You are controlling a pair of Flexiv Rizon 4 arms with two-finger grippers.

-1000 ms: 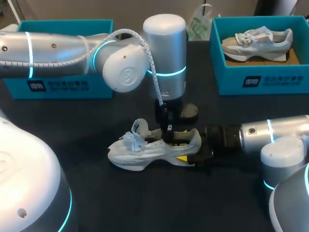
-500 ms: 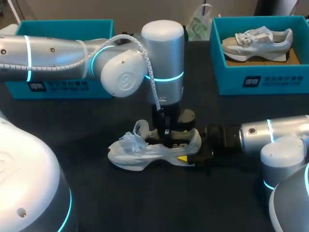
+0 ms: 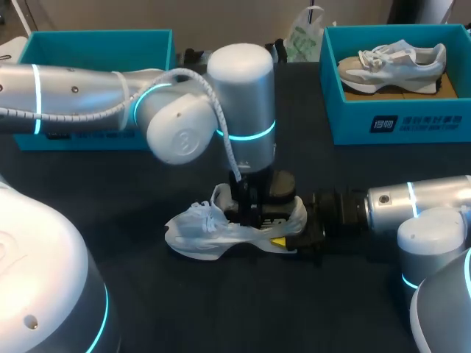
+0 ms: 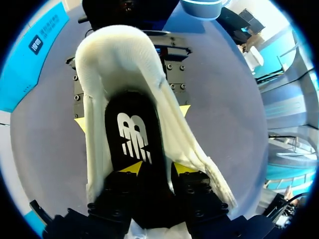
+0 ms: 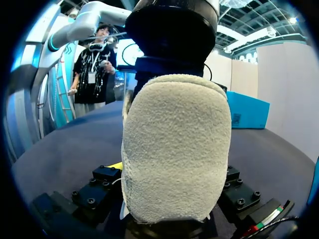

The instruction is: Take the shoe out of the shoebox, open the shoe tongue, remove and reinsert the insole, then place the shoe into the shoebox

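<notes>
Right fingers [image 3: 278,241] clamp the shoe [image 3: 199,232] at its heel; left fingers [image 4: 132,168], nearly together, pinch its side wall beside the insole [image 4: 132,134].

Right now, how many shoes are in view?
2. One shoe lies mid-table, heel in the right gripper; the other shoe sits in the right shoebox. The left shoebox is partly hidden.
</notes>
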